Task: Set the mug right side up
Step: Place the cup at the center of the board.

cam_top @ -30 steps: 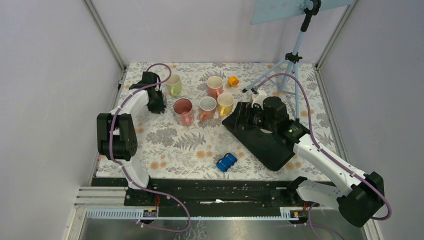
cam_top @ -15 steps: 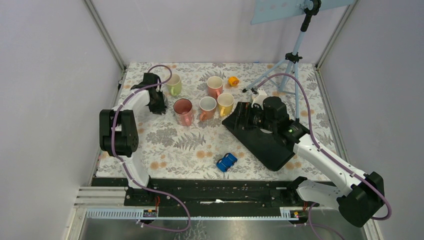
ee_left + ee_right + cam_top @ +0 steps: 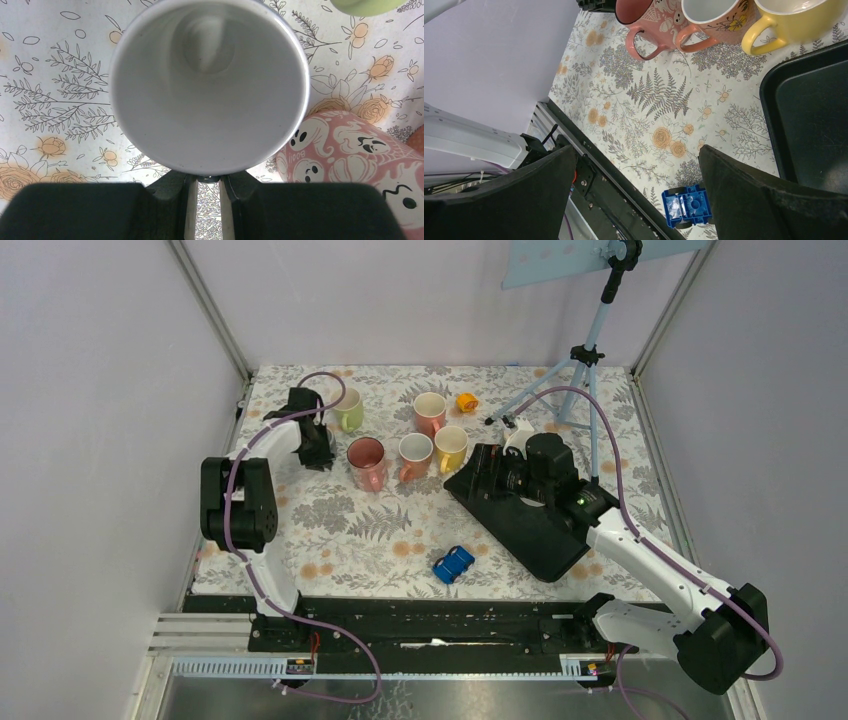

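In the left wrist view a white mug (image 3: 207,85) stands with its open mouth facing the camera and its inside empty. My left gripper (image 3: 206,200) is shut, with the fingers pinched on the mug's near side at the rim, where the handle seems to be. In the top view the left gripper (image 3: 312,443) covers this mug at the table's far left. My right gripper (image 3: 497,475) is open and empty over the black tray (image 3: 530,525). In its own view its jaws (image 3: 636,150) stand wide apart.
A green mug (image 3: 348,410), a pink ghost mug (image 3: 366,460), an orange floral mug (image 3: 414,452), a yellow mug (image 3: 451,447) and a salmon mug (image 3: 430,410) stand upright nearby. A blue toy car (image 3: 453,563) lies near the front. A tripod (image 3: 580,360) stands at the back right.
The left arm's elbow has shifted slightly up and right. The left gripper stays on the mug. The right arm has not moved.
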`<state>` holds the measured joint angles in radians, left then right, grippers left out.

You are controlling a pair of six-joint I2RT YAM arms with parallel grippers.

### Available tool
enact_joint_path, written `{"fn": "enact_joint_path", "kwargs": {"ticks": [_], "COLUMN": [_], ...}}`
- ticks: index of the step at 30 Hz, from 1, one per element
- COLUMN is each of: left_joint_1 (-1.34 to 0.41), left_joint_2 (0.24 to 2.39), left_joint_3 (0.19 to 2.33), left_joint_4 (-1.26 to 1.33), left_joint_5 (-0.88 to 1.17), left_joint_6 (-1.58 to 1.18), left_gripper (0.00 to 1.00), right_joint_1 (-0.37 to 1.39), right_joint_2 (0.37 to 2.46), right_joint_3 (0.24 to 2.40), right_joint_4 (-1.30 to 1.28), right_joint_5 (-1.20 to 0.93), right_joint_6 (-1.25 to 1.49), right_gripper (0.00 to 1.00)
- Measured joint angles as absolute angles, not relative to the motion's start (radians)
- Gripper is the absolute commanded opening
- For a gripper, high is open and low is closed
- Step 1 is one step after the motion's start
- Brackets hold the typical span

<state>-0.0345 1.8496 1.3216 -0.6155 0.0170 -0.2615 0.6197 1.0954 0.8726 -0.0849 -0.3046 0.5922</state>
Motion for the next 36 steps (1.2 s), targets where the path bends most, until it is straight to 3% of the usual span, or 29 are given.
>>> {"fn": "enact_joint_path", "kwargs": {"ticks": [3,13,14,15,16,36], "left_joint_1": [-0.038,-0.044,-0.044,-0.044,-0.044,-0.044], "left_joint_2": [1.850,1.849,1.848,1.845,1.840,1.589], "left_joint_3": [1.322,1.322,1.322,1.321,1.319,1.282], "left_joint_4": [-0.608,-0.600,-0.600,-0.601,-0.600,-0.633], "left_joint_5": [0.014,-0.012,-0.013,-0.015,-0.017,-0.076], "left_joint_6": [-0.262,-0.257,-0.256,-0.258,-0.259,-0.279], "left_gripper": [0.34,0.75,0.79,0.96,0.98,0.99], "right_joint_1": [0.620,0.620,0.620,0.620,0.620,0.620], "right_joint_2": [1.095,1.100,1.103,1.105,1.106,1.114], "right_joint_3": [0.873,0.872,0.873,0.873,0.873,0.875], "right_joint_4": [-0.085,-0.084,-0.084,-0.084,-0.084,-0.109], "right_joint_5": [-0.305,-0.306,-0.307,-0.307,-0.307,-0.304], "right_joint_6": [0.592,0.599,0.600,0.600,0.601,0.612], "right_gripper": [1.00,1.00,1.00,1.00,1.00,1.00]}}
